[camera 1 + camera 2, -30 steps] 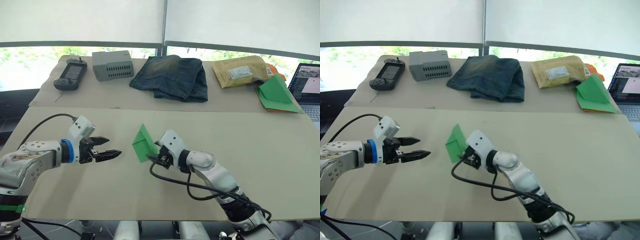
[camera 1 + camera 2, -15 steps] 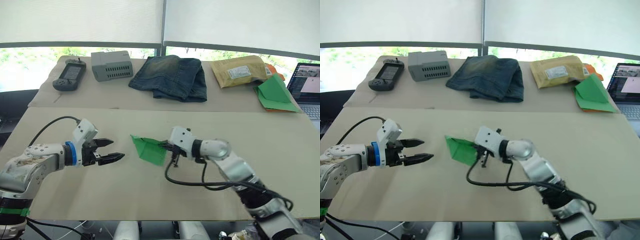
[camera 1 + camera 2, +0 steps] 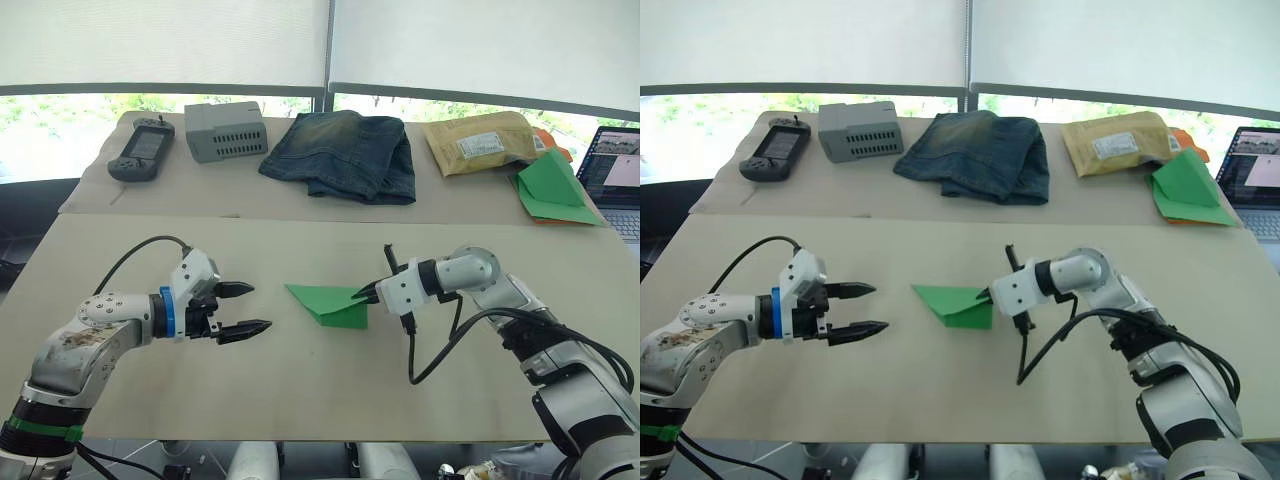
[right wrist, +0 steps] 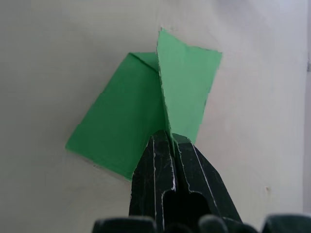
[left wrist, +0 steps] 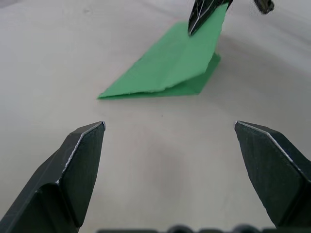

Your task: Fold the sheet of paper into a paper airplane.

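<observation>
1. Right tool [image 3: 366,294] reaches in sideways, clamped on the folded sheet of paper [image 3: 330,305] mid-table [image 3: 300,390].
2. Left tool [image 3: 248,308] hovers nearby, fingers apart.
3. Right wrist view shows a raised flap.

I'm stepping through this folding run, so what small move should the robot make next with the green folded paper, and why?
Probably bring the left gripper forward to take the near pointed end of the thin bright green folded paper. Its fingers are spread and aimed at that paper with bare tabletop between them, while the right gripper is pinched on the opposite edge, holding one flap raised. A second grip would let the next crease be made.
</observation>
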Controlling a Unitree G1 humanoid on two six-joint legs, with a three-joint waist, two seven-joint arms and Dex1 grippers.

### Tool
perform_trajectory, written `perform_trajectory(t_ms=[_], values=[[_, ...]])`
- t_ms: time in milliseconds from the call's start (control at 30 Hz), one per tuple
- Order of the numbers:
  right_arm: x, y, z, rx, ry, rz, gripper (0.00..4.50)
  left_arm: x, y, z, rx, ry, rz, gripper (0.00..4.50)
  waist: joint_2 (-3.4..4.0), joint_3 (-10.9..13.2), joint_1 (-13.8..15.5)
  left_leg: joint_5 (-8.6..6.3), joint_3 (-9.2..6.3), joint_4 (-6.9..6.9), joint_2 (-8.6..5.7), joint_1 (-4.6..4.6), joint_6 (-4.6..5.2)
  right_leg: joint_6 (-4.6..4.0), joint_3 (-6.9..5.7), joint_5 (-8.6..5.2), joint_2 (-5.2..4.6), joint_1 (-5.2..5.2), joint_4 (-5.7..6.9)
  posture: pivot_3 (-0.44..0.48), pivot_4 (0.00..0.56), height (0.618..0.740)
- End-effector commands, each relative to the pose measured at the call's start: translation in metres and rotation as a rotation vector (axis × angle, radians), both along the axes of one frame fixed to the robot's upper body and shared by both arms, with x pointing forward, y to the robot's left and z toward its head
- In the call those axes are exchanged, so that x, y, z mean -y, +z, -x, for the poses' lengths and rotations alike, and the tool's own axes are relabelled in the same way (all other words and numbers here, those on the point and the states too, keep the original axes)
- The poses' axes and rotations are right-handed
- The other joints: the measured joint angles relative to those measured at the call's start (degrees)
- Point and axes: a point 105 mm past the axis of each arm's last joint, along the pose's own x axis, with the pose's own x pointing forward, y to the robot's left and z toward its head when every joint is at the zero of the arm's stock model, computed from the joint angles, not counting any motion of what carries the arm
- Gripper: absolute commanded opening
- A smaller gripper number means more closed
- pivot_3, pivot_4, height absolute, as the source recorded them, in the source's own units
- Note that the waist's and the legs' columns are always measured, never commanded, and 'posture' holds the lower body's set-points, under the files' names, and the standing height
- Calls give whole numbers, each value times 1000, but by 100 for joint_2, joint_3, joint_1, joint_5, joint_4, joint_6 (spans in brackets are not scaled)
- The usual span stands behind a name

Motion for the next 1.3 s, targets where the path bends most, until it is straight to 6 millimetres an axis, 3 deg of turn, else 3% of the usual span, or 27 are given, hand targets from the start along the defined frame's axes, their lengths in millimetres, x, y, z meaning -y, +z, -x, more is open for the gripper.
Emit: perform_trajectory(t_ms=[33, 200, 467, 533, 667, 867, 1133, 1300], values=[[0, 8, 1, 61, 49, -19, 11, 7, 7, -3, 40, -38, 6, 4250, 0, 0, 0, 0, 0, 0, 0, 1, 0, 0, 1, 1, 0, 0, 1, 0, 150, 740], [4, 4, -2, 99, 50, -10, 0, 19, 9, -14, 51, -70, 32, 2644, 0, 0, 2, 1, 1, 4, -1, 8, 2, -1, 2, 2, 0, 4, 13, 0, 150, 740], [6, -3, -2, 133, 62, -1, 0, 56, -2, -41, 102, -129, 41, 19, 0, 0, 4, 2, 1, 33, -7, 13, 3, -1, 8, 1, 0, 5, 52, 0, 150, 740], [2, -5, -1, 142, 72, -4, 0, 72, -12, -44, 98, -173, 15, 19, 0, 0, -1, 2, 0, 38, -7, 13, 3, -1, 8, 1, 1, 6, 56, 0, 150, 740], [-1, -5, -1, 155, 76, -10, 0, 84, -30, -45, 83, -214, -37, 19, 0, 0, -25, 2, 1, 40, -7, 14, 4, -1, 11, 1, 1, 7, 58, 0, 150, 740], [1, -3, -4, 158, 49, -17, 0, 83, -58, -46, 53, -225, -120, 19, 0, 0, -8, 2, 0, 41, -8, 15, 4, -1, 11, 1, 2, 7, 62, 0, 150, 740], [9, 4, -8, 188, -7, -30, 0, 84, -70, -46, 23, -179, -106, 19, 1, 0, 13, 1, -1, 41, -7, 61, 6, 0, 9, 0, 0, 60, 55, 0, 150, 740], [17, 22, 1, 173, -46, -72, 1554, 86, -70, -51, 2, -131, -66, 0, 2, -1, 53, -1, -2, 42, -12, 82, 9, 6, 9, -5, -5, 86, 50, 0, 150, 740]])
